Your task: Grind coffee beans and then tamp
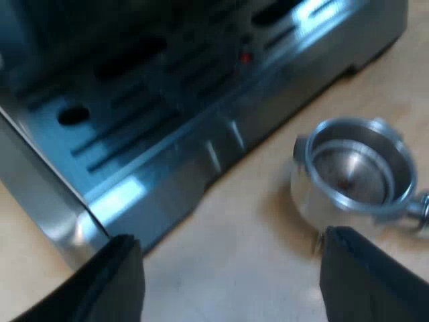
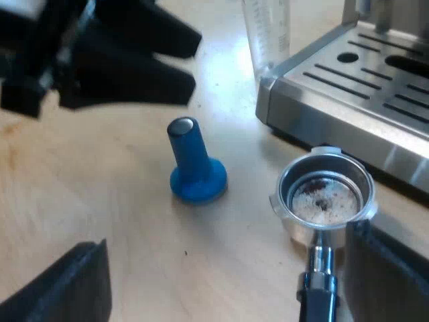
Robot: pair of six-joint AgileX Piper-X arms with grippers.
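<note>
The metal holder (image 2: 326,201) lies loose on the wooden table beside the espresso machine's drip tray (image 2: 362,87). Its basket faces up with light coffee residue inside, and its dark handle (image 2: 318,292) points toward my right gripper (image 2: 228,282). That gripper is open, with one finger (image 2: 392,268) close beside the handle. A blue tamper (image 2: 194,168) stands upright near the holder. My left gripper (image 1: 231,282) hangs open above the table, holding nothing; it also hovers just beyond the tamper (image 2: 127,60).
A clear measuring glass (image 2: 267,33) stands at the corner of the machine. The steel drip tray (image 1: 134,134) has slotted grilles. Bare wooden table (image 2: 100,201) spreads around the tamper.
</note>
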